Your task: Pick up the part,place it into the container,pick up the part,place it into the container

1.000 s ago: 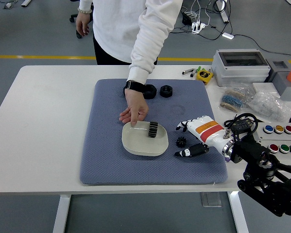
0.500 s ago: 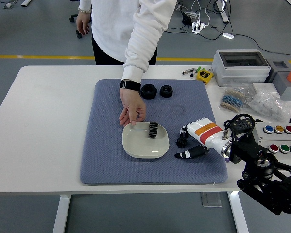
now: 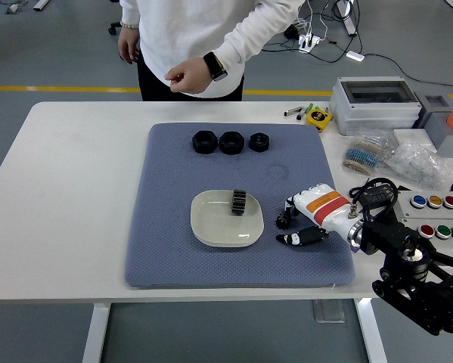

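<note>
A cream shallow dish [image 3: 211, 228] sits on the blue-grey mat [image 3: 165, 227]. A black gear [image 3: 238, 202] stands on edge inside it at the right rim. A small black gear part [image 3: 284, 220] lies on the mat just right of the dish. My right hand [image 3: 293, 223], white with an orange band, is low over that part with its fingers curled around it and the thumb below. Three black nuts [image 3: 231, 141] lie in a row at the mat's far edge. The left arm is not in view.
A person in a white top stands at the far side with the watch hand [image 3: 182, 77] held up at the chest, off the table. A grey box [image 3: 376, 103], bagged parts [image 3: 408, 160] and a button panel [image 3: 436, 215] crowd the right side.
The person's hand has left the dish's far rim and pulled back to the chest, uncovering a third nut. My right hand has closed in slightly on the small gear.
</note>
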